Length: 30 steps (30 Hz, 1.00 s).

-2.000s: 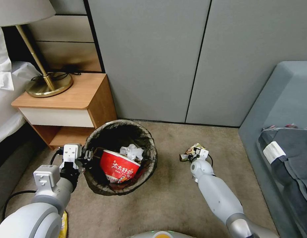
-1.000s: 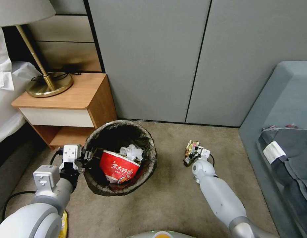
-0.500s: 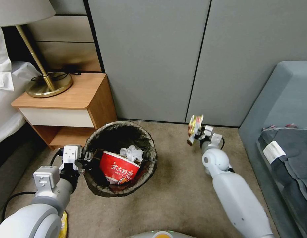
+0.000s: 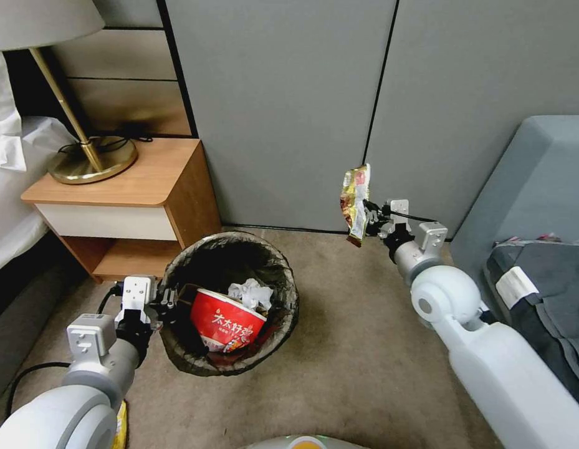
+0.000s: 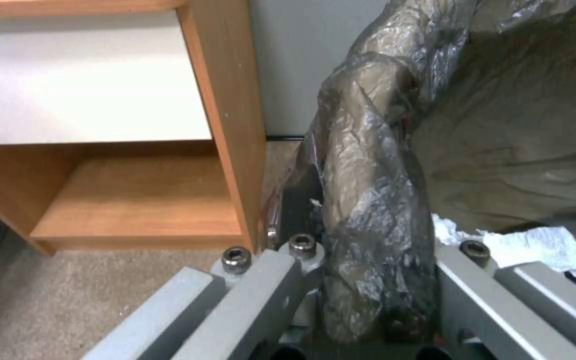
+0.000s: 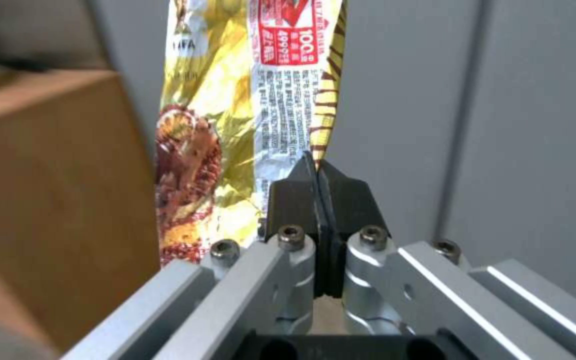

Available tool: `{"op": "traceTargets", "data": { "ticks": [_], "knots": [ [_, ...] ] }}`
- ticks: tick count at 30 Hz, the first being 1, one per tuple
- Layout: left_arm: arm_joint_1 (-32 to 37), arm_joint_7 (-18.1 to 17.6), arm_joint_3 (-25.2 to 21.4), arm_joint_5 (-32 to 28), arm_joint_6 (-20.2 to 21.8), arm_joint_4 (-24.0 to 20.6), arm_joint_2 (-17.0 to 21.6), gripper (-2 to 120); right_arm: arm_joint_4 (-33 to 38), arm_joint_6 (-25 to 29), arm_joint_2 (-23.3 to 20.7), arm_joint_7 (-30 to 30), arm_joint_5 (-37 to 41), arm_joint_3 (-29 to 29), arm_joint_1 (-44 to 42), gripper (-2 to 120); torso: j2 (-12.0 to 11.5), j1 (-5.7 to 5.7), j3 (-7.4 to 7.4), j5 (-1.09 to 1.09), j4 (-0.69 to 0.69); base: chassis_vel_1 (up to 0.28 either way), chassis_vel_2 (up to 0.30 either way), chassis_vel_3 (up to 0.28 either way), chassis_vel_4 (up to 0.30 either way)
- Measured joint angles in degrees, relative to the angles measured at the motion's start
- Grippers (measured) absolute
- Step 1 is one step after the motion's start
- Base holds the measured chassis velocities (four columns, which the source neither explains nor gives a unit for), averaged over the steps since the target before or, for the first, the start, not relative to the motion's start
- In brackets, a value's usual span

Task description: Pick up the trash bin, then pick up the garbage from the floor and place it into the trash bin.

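The trash bin [image 4: 283,274], lined with a dark bag, hangs just above the carpet beside the nightstand. My left gripper [image 4: 167,299] is shut on its near-left rim; the left wrist view shows the bag-covered rim [image 5: 368,200] clamped between the fingers. Inside lie a red noodle bowl [image 4: 227,321] and a crumpled white tissue [image 4: 252,292]. My right gripper [image 4: 367,215] is raised to the right of the bin, in front of the grey wall, and shut on a yellow and red snack wrapper [image 4: 354,202]. The wrapper [image 6: 255,100] stands upright from the closed fingertips [image 6: 295,195].
A wooden nightstand [image 4: 133,193] with a brass lamp [image 4: 93,159] stands left of the bin, a bed [image 4: 9,187] beyond it. A blue-grey sofa [image 4: 532,187] with dark clothing lies on the right. Grey wall panels [image 4: 289,106] close the back. Something yellow [image 4: 121,427] lies by my left arm.
My right gripper has lifted the snack wrapper from the carpet up to wall height. The left gripper and bin have stayed nearly still.
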Motion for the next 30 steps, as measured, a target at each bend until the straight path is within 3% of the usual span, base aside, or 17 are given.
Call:
{"op": "traceTargets", "data": {
  "ticks": [11, 14, 30],
  "knots": [
    [0.3, -0.2, 0.3, 0.3, 0.2, 0.0, -0.4, 1, 8.7, 0.2, -2.7, -4.8, 2.9, -4.2, 0.0, 0, 0.0, 0.0, 0.01, 0.02, 0.0, 0.0, 0.0, 0.0, 0.0],
    [0.2, -0.2, 0.6, 0.6, 0.2, 0.0, -0.2, 1, 10.0, 2.0, -2.8, -8.7, 3.2, -8.5, 1.9, 0, 0.0, 0.0, 0.01, 0.01, 0.0, 0.0, 0.0, 0.0, 0.0],
    [0.1, -0.2, 0.7, 0.8, 0.6, 0.0, -0.5, 1, 10.9, 1.0, -1.2, -10.1, 4.6, -23.5, 8.5, 0, 0.0, 0.0, 0.01, 0.01, 0.01, 0.0, 0.0, 0.0, 0.0]
  ]
}}
